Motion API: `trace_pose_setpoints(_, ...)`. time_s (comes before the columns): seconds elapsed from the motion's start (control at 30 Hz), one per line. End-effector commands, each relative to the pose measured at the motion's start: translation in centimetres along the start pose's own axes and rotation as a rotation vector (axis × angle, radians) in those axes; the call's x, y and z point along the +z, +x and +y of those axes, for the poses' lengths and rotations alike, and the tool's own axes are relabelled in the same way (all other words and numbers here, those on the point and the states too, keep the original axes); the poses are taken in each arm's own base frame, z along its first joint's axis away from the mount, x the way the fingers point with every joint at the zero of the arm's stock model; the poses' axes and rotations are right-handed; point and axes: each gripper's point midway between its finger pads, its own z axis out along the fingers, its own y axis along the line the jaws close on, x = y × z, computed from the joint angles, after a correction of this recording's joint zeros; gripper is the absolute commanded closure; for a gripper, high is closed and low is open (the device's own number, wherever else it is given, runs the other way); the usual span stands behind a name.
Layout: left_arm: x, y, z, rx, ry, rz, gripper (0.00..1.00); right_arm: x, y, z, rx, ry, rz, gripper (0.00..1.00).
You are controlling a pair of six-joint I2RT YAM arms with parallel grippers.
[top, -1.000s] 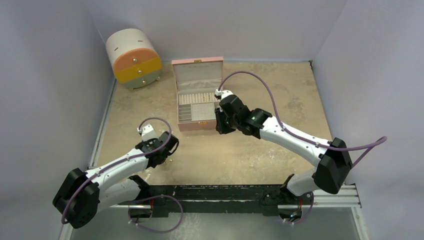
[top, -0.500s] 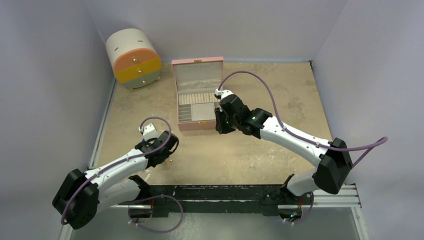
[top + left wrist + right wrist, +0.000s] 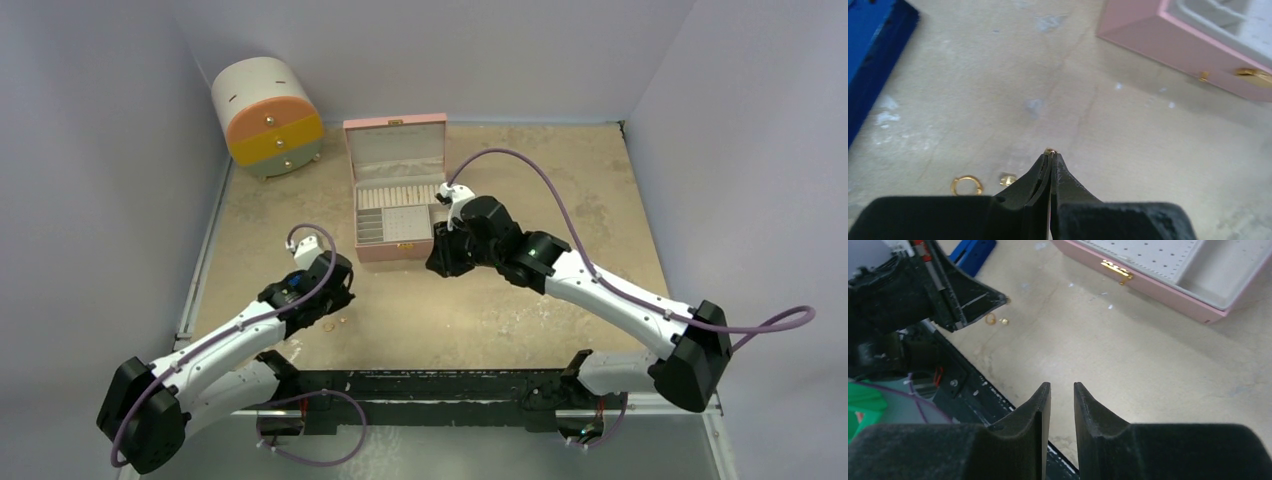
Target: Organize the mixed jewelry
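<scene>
From above, your counter (image 3: 560,200) is shut in by walls on three sides; one pink box (image 3: 395,245) stands open at mid-counter and one round drawer cabinet (image 3: 268,115) sits in the far left corner. The widest bare stretch lies right of the box. The left hand (image 3: 332,300) hangs near the front edge and the right hand (image 3: 436,266) is just beside the box's near right corner. At the left wrist you count three gold bits. One tiny gold piece (image 3: 1049,150) is clenched at the very fingertips, too small to tell which way it points. One gold ring (image 3: 967,186) lies flat on the counter, with one gold stud (image 3: 1007,179) just beside it. One blue tool (image 3: 873,60) runs along the left. At the right wrist, the right hand stands slightly parted, grasping nothing, over bare counter near the pink box.
</scene>
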Motion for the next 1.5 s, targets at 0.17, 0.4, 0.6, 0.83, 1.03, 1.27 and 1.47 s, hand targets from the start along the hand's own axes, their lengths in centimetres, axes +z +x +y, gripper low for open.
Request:
trace_pose_setpoints(0.17,-4.7,-3.0,-8.6,0.132,0.399,-0.006,1.00,-2.3,0.5,5.3,-0.057,-0.326,-0.016,0.71)
trace_pose_setpoints(0.4,-9.5,-3.8,-13.8,0.196,0.678,0.022,1.00,-3.6,0.2,6.5,-0.034,-0.421,-0.065,0.66)
trace_pose_setpoints(0.6,-11.9,-5.1,-15.2,0.251,0.740,0.008,1.00,-4.3,-0.5,6.8,-0.017,-0.450,-0.124,0.63)
trace_pose_setpoints(0.83,-12.0,-7.0,-13.8,0.226,0.647,-0.065,1.00,-1.7,-0.1,4.7,-0.042,-0.331,-0.090,0.61)
trace_pose_setpoints(1.03,-14.3,-10.5,-12.4,0.204,0.577,-0.192,0.77,1.6,0.5,3.5,-0.050,-0.256,-0.035,0.61)
trace_pose_setpoints(1.27,-17.9,-14.6,-9.4,0.212,0.486,-0.359,0.51,6.0,1.3,3.3,-0.126,-0.161,0.072,0.63)
trace_pose_setpoints(1.47,-20.5,-16.7,-7.5,0.204,0.465,-0.461,0.42,9.6,2.5,3.1,-0.195,-0.102,0.159,0.63)
